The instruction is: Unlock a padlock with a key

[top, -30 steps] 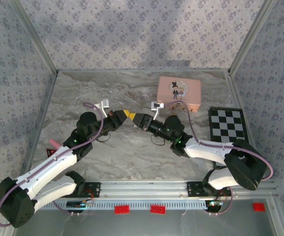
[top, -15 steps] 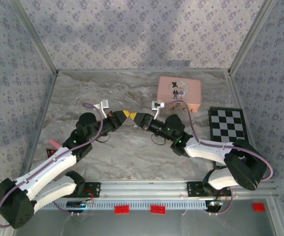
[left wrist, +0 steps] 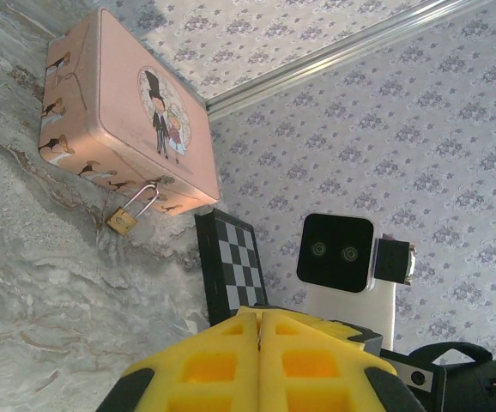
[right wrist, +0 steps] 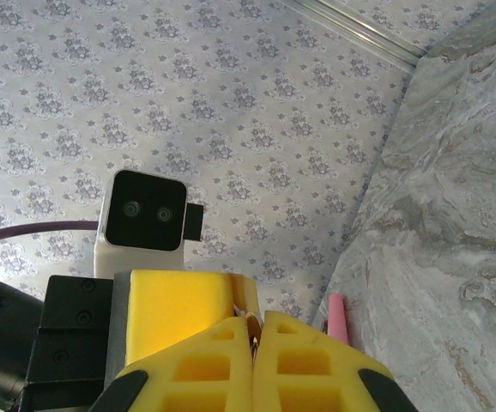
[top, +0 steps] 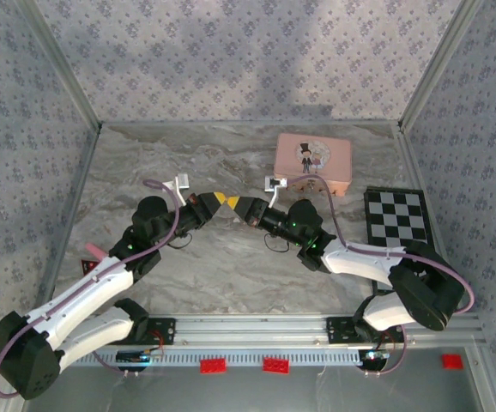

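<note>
Padlock (left wrist: 124, 220) hangs off pink tin's (left wrist: 119, 103) near side, beyond the clenched right pincer (top: 238, 206); left pincer (top: 219, 199), also clenched, sits farther.

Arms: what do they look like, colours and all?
The left arm and right arm are white shells with black joints, a purple cable looping along each. The left hand and right hand end in yellow waffle-patterned pads, with a white camera block at the wrist.
</note>
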Controlling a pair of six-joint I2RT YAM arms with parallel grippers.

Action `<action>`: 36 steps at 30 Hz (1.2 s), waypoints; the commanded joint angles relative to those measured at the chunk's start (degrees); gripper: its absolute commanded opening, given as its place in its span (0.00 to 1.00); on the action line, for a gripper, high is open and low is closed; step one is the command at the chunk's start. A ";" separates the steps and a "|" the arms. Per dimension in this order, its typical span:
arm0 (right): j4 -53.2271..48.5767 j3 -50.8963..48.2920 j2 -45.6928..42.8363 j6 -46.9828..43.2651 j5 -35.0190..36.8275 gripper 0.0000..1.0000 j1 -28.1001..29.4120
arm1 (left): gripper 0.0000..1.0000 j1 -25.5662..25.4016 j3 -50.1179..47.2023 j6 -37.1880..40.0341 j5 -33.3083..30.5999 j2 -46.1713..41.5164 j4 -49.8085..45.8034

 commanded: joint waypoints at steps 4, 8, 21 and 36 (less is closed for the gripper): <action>3.94 1.76 -0.47 0.18 -1.58 0.00 -0.02 | 0.03 0.50 -1.21 1.18 -0.76 -0.78 -1.63; 2.64 1.53 -1.27 -0.02 -1.14 0.00 -0.23 | 0.24 0.83 -1.74 1.48 -1.37 -1.52 -1.85; -49.10 5.73 -23.04 -18.69 5.69 0.00 -5.07 | 0.79 6.36 10.25 31.46 -4.86 -4.82 -32.55; -94.43 15.20 -38.86 -28.40 28.78 0.00 -7.08 | 0.81 -3.68 26.46 39.46 0.64 33.38 -28.48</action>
